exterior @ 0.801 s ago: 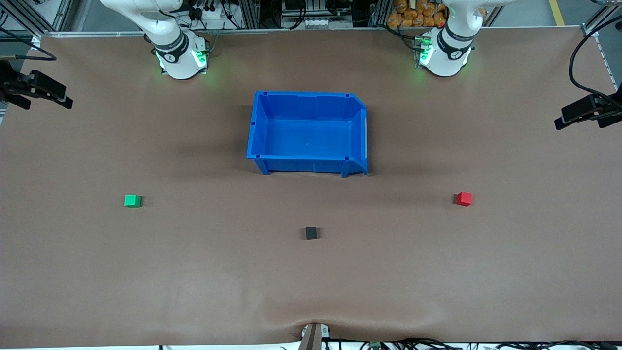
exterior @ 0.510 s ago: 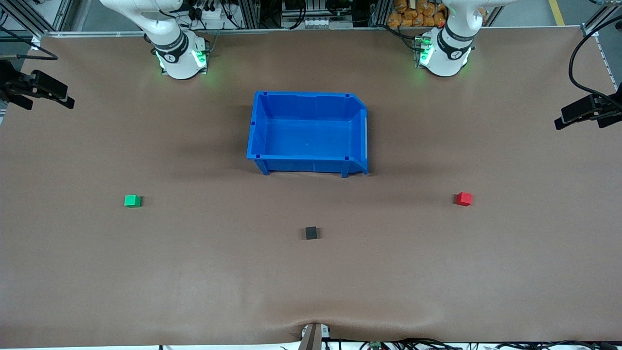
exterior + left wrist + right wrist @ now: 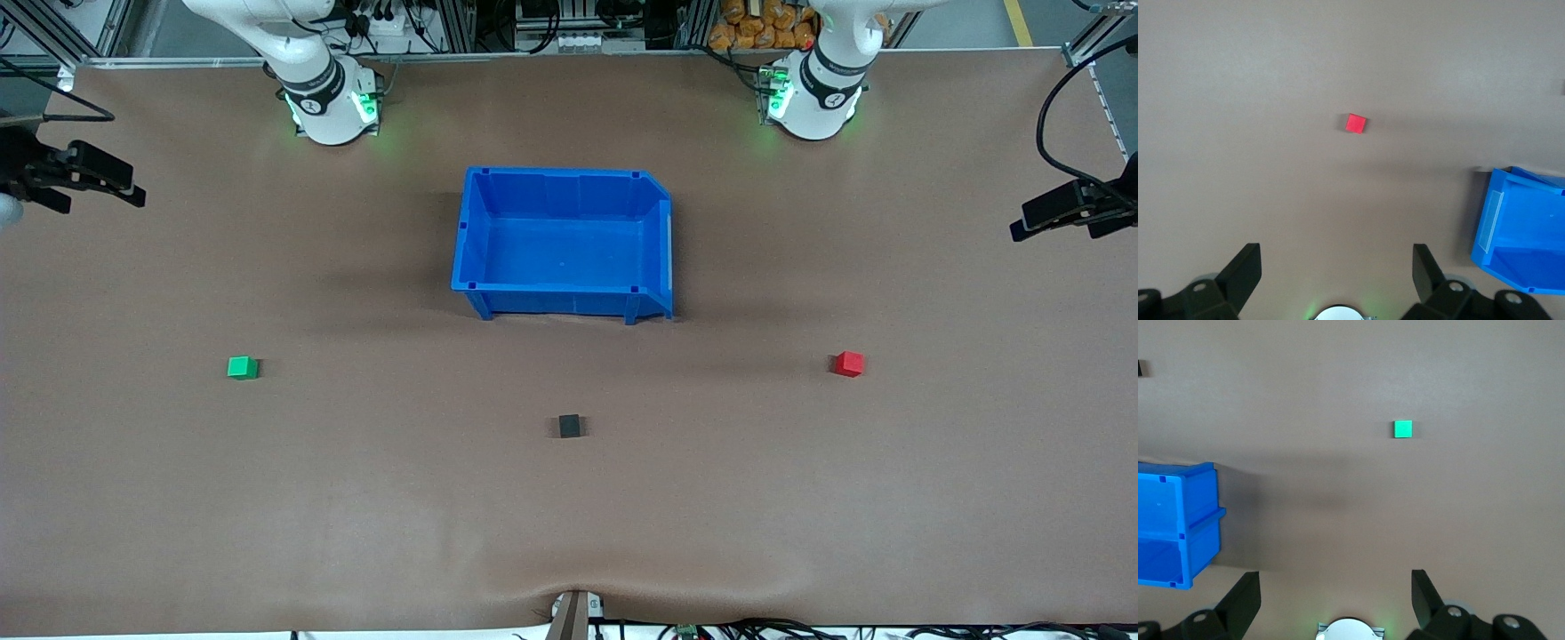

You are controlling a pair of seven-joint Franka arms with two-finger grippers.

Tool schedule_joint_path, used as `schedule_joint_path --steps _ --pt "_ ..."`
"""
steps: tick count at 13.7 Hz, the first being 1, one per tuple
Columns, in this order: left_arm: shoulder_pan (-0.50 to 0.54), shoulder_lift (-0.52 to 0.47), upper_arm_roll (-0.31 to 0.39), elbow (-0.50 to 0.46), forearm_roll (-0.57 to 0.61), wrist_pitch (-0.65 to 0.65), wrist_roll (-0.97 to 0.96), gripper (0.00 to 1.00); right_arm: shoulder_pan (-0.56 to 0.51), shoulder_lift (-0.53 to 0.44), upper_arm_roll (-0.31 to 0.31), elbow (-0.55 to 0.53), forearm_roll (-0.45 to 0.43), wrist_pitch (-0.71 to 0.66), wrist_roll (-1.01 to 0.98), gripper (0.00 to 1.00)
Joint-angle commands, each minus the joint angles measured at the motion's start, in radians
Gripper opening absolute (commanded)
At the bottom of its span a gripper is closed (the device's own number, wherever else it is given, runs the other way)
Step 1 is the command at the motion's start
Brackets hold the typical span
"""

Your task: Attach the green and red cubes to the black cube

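The black cube lies on the brown table, nearer to the front camera than the blue bin. The green cube lies toward the right arm's end and shows in the right wrist view. The red cube lies toward the left arm's end and shows in the left wrist view. My right gripper hangs over the table's edge at the right arm's end, open and empty. My left gripper hangs over the edge at the left arm's end, open and empty.
The blue bin stands empty at the table's middle, between the arm bases and the black cube. It also shows in the left wrist view and the right wrist view. The brown cover has a small ripple at the front edge.
The right gripper has shifted slightly inward over the table's end. The cubes and the bin have not moved.
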Motion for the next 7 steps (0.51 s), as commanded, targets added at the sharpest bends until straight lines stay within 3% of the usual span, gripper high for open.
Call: schedule_joint_path --steps 1,7 --pt "0.009 0.035 -0.005 0.004 -0.018 0.005 0.003 1.00 -0.029 0.021 0.002 -0.022 0.018 0.039 -0.094 1.00" --pt "0.012 0.150 0.001 0.002 -0.022 0.007 0.006 1.00 -0.113 0.032 0.002 -0.175 0.101 0.196 -0.425 1.00"
